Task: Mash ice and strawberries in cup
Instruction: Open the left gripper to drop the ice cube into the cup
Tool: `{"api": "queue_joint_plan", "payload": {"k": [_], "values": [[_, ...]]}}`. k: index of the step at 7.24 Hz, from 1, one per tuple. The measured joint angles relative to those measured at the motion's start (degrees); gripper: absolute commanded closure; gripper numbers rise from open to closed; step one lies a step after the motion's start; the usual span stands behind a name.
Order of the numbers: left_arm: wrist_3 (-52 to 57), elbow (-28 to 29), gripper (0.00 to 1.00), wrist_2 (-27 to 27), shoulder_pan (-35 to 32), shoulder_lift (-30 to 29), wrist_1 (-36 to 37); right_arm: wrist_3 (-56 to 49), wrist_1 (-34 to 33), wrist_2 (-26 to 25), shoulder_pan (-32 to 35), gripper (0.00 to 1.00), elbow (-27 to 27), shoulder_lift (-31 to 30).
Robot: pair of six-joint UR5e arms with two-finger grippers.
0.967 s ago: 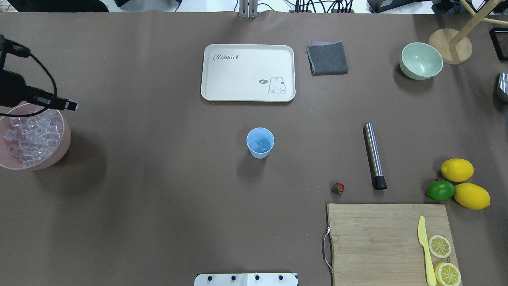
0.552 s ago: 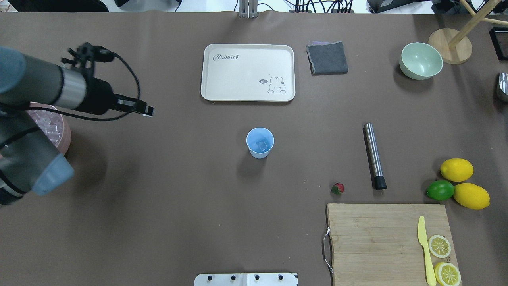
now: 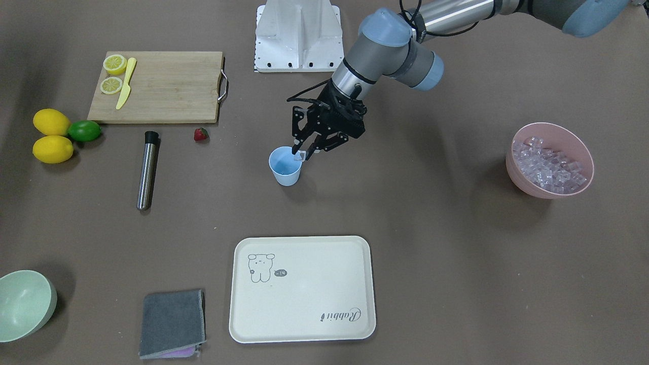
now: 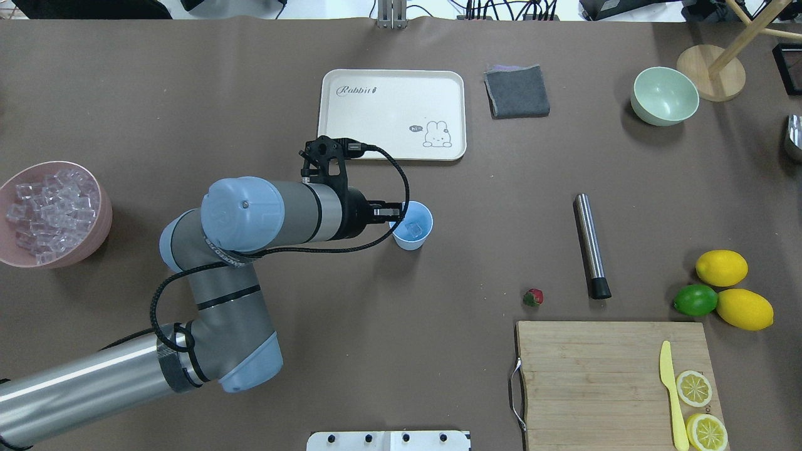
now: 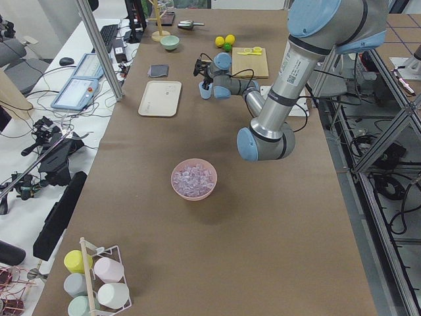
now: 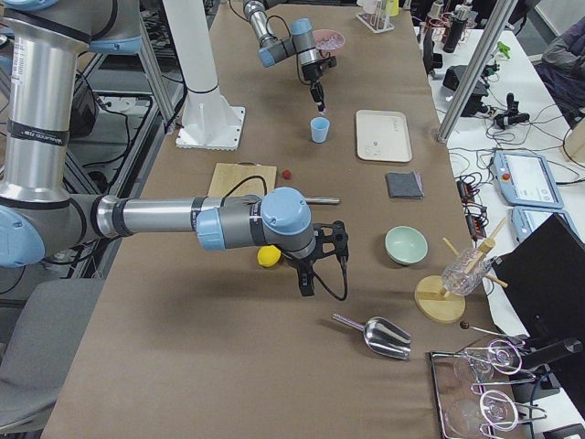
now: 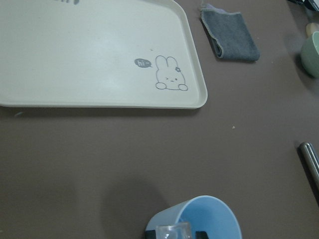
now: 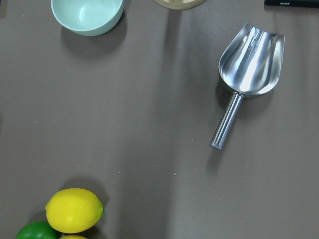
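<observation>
Two UR5e arms work at a long table point(image 4: 250, 94) covered in brown paper. The left arm point(image 4: 263, 216) stretches across it to the light-blue cup point(image 4: 413, 244), which stands upright near the table's middle. The left gripper point(image 3: 301, 153) hangs just above the cup's rim on the robot's left side, its fingers pinched on one clear ice cube point(image 7: 173, 231). The cube is over the cup's edge. Another cube point(image 4: 412, 230) lies on the cup's bottom.

The right arm point(image 6: 183, 219) is well to the right of the cup, its right gripper point(image 6: 306, 285) pointing down over bare table near a steel scoop point(image 8: 249, 55). Whether its jaws are apart or together cannot be told.

Right of the cup and nearer the robot lies a wooden cutting board point(image 4: 589, 376). Beyond the cup sits a cream rabbit tray point(image 4: 382, 119). Far to the cup's left is a pink bowl point(image 4: 94, 250) heaped with ice cubes point(image 4: 50, 210). Beyond and right of the cup are a pale green bowl point(image 4: 664, 97) and a folded grey cloth point(image 4: 517, 92). Right of the cup lies a steel muddler point(image 4: 589, 244), with two lemons point(image 4: 722, 268) and a lime point(image 4: 695, 300) farther out. The strawberry point(image 4: 533, 297) lies on the table right of the cup, apart from it, near the board's corner.

Desks with screens and cables run along the table's far side.
</observation>
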Motion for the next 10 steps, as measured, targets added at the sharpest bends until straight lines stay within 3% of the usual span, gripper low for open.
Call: {"api": "queue_joint_plan", "payload": {"k": [2, 3, 4, 5, 10], "values": [[-0.2, 0.5, 1.00, 1.2, 1.5, -1.0, -0.1, 0.0, -0.1, 0.2, 0.0, 0.00, -0.6, 0.0], [-0.9, 0.6, 0.65, 1.2, 1.7, -1.2, -0.1, 0.0, -0.1, 0.2, 0.0, 0.00, -0.7, -0.1], [-3.0, 0.6, 0.24, 1.2, 1.8, -1.5, -0.1, 0.0, 0.0, 0.2, 0.0, 0.00, -0.8, -0.1], [-5.0, 0.6, 0.03, 1.2, 1.8, -1.7, -0.1, 0.1, 0.0, 0.3, 0.0, 0.00, -0.8, -0.1], [-3.5, -0.3, 0.01, 1.0, 1.2, 0.9, 0.1, 0.0, 0.1, 0.3, 0.0, 0.00, -0.8, 0.0]]}}
